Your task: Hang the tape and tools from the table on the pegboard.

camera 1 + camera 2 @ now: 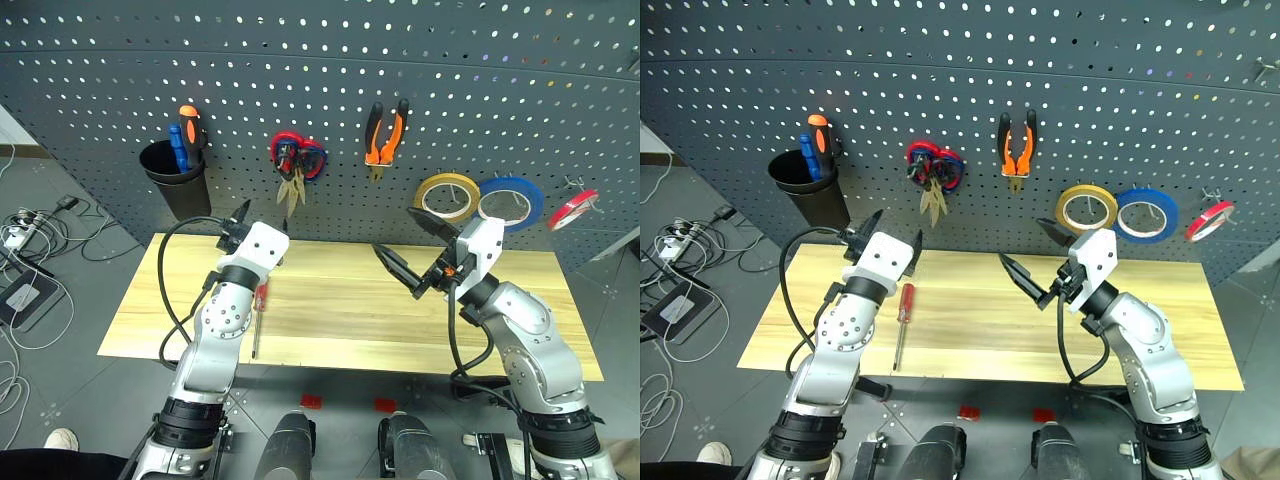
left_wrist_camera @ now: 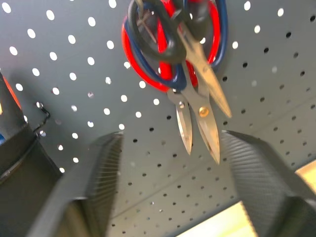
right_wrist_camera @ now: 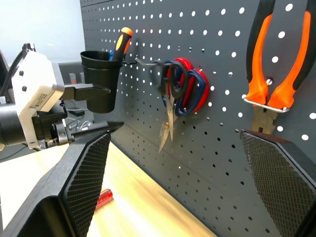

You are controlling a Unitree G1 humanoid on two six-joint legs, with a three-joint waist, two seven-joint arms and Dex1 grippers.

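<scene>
both grippers hang over the table (image 1: 340,300) with fingers spread wide, holding nothing: left gripper (image 1: 262,222) below the scissors (image 1: 289,160) hooked on the pegboard (image 1: 320,80), right gripper (image 1: 418,255) mid-table. red screwdriver (image 1: 902,320) lies on the near left. farther right hang pliers (image 1: 385,135) and yellow tape (image 1: 447,195).

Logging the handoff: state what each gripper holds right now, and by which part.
Nothing is held. The left gripper is open below the scissors hanging on the pegboard; the right gripper is open and empty.
</scene>
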